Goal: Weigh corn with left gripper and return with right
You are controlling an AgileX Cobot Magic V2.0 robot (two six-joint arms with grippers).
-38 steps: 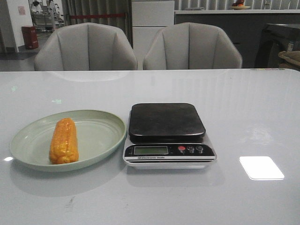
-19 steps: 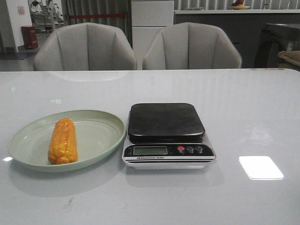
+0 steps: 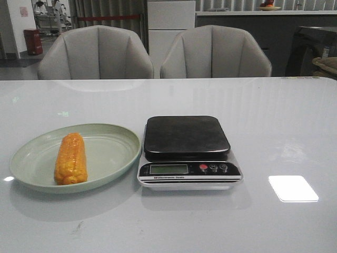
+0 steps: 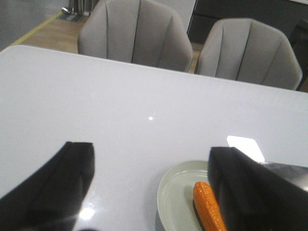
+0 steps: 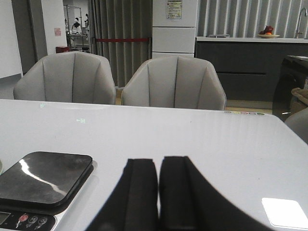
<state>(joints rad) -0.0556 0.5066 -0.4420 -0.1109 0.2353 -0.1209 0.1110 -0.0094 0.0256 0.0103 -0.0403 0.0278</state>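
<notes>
The corn (image 3: 71, 158) lies lengthwise on the pale green plate (image 3: 113, 153), just left of the scale (image 3: 188, 151), whose dark platform is bare. The left gripper (image 4: 151, 185) hangs above the table with jaws spread wide, holding nothing; the right gripper (image 5: 158, 192) has its fingers slightly apart, empty

1. The plate (image 3: 108, 153) with the corn (image 3: 71, 158) sits in the same place in the front view as a second ago.
2. The scale (image 3: 189, 153) likewise sits in the same place.
</notes>
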